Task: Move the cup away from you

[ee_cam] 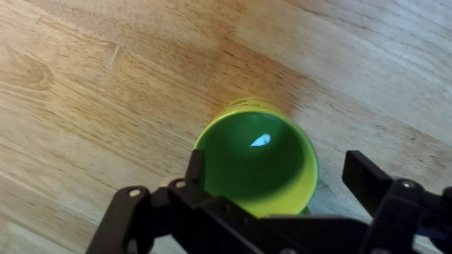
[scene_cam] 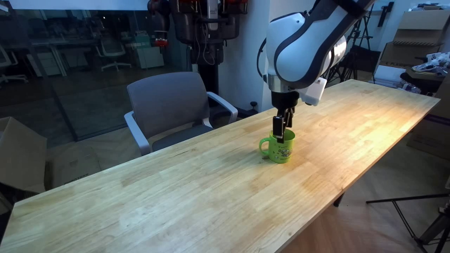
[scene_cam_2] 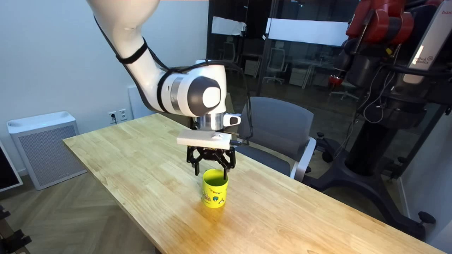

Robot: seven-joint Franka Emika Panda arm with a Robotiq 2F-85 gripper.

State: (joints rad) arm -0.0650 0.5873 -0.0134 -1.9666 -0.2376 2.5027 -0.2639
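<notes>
Green mug [scene_cam: 280,153] stands upright, well in from the table [scene_cam: 158,200] edges; we see wood stretching both ways, gripper [scene_cam_2: 211,174] spread wide at the rim!

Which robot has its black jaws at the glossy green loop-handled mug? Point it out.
The white jointed arm: its jaws stand open at the mug. The red-and-black robot stands beyond the long wooden table.

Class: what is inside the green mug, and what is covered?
Inside the green mug, the wrist view shows glossy green and a pale glint; the open jaws cover the mug's lower left, hiding what lies there.
</notes>
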